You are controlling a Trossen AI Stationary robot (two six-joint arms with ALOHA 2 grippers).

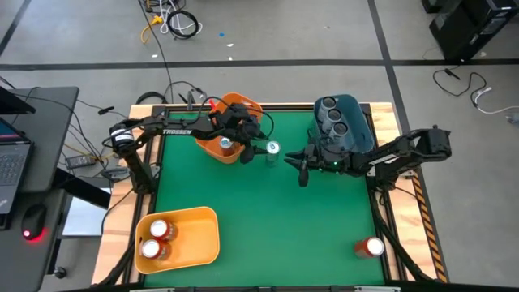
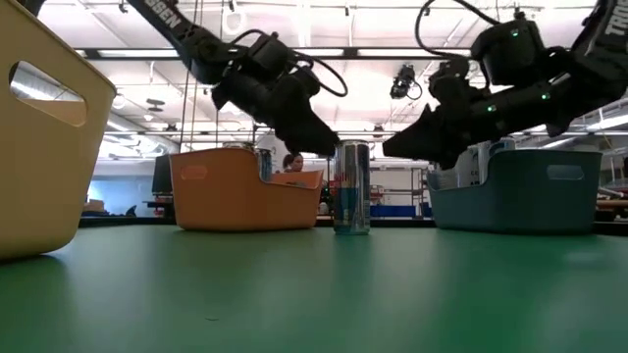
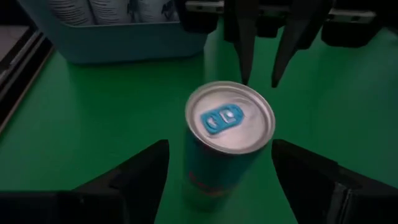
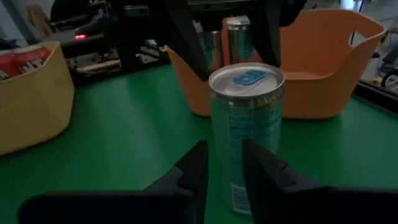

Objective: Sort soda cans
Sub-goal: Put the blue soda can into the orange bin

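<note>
Blue-tabbed can (image 1: 272, 148) upright between orange bin (image 1: 243, 105), blue bin (image 1: 357, 109).

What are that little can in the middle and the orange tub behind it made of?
The can looks like thin metal: its silvery top gleams, with a blue pull tab, and its side carries a glossy printed coat. The orange tub is probably moulded plastic, judging by its smooth, matte wall, rounded rim and cut-out handle.
</note>
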